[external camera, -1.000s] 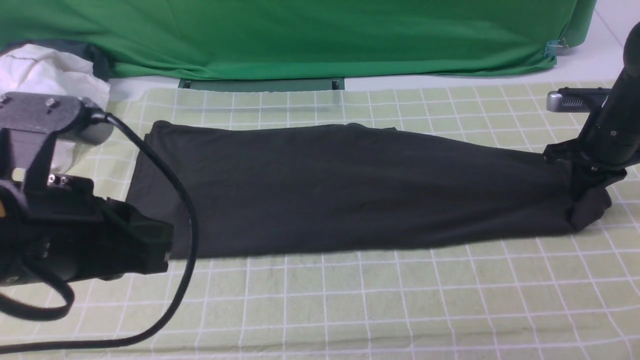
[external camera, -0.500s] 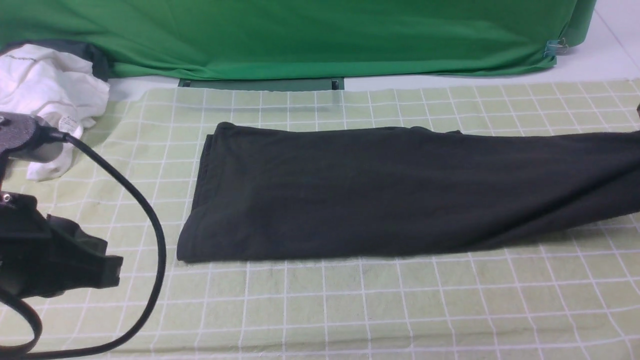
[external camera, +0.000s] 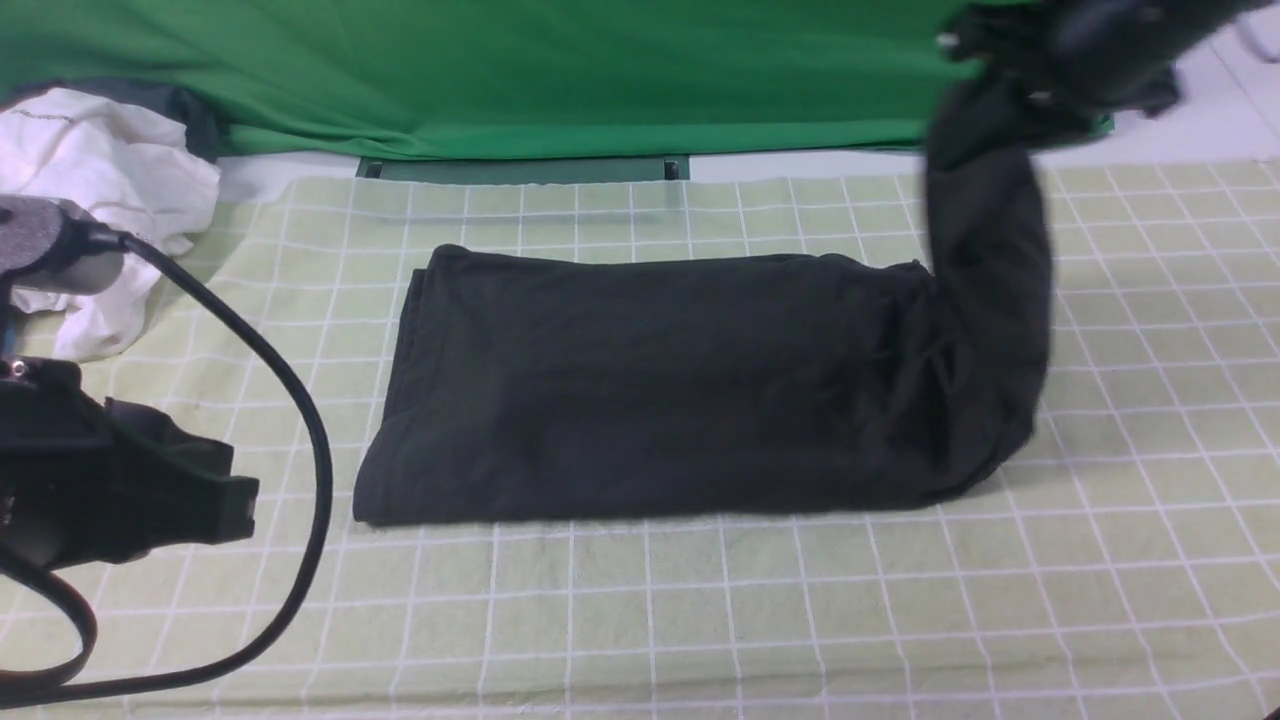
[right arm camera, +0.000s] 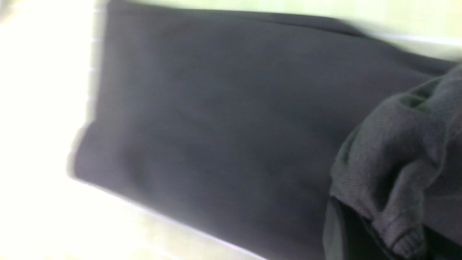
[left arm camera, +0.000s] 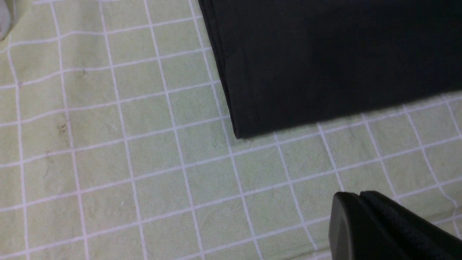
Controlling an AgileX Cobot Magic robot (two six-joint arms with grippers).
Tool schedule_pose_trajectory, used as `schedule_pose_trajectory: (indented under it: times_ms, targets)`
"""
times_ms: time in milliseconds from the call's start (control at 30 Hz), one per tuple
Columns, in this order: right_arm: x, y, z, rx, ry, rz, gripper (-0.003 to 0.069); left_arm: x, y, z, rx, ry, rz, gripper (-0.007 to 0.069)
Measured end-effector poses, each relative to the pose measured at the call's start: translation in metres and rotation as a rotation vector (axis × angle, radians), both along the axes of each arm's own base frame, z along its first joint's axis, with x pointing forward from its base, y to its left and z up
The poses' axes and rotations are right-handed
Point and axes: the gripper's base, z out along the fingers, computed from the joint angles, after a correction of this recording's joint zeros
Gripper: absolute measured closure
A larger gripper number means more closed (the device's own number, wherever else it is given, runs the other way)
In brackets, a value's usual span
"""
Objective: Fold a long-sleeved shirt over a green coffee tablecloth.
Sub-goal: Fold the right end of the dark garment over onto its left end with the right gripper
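- My right gripper was in the upper right of the front frame, and it looked blurry. Its jaws were pinched on one end of the long-sleeved shirt. I think it held that end up high so it could carry it over and lay it on the rest.
- The shirt was a long black band across the middle of the frame. Most of it lay flat. The right end rose up off the cloth to the gripper like a bent tube.
- In the right wrist view, a bunched lump of knit sat close to the camera, with the flat part beyond it.
- My left gripper was at the lower left, jaws pressed together and holding nothing. It was near the shirt's left corner but not touching. I guess it waited there to keep out of the way.
- The green coffee tablecloth lay under everything. It was pale green with thin white squares and a few small brown marks.
- A plain green fabric hung across the top of the frame.
- A white garment was crumpled in the upper left, apart from the shirt.
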Motion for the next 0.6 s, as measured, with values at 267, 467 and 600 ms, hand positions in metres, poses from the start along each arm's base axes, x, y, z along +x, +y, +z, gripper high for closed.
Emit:
schedule_pose_trajectory:
  times_ms: [267, 467, 600]
  targets:
    - [-0.023, 0.115, -0.034, 0.137, 0.003, 0.173, 0.0622, 0.002, 0.019, 0.0, 0.137, -0.021, 0.153, 0.0613]
    - [-0.035, 0.167, -0.057, 0.206, 0.004, 0.218, 0.0622, 0.002, 0.031, 0.001, 0.232, -0.022, 0.249, 0.0613]
    - [-0.035, 0.191, -0.067, 0.238, 0.004, 0.235, 0.0622, 0.002, 0.031, 0.001, 0.234, -0.023, 0.252, 0.0613]
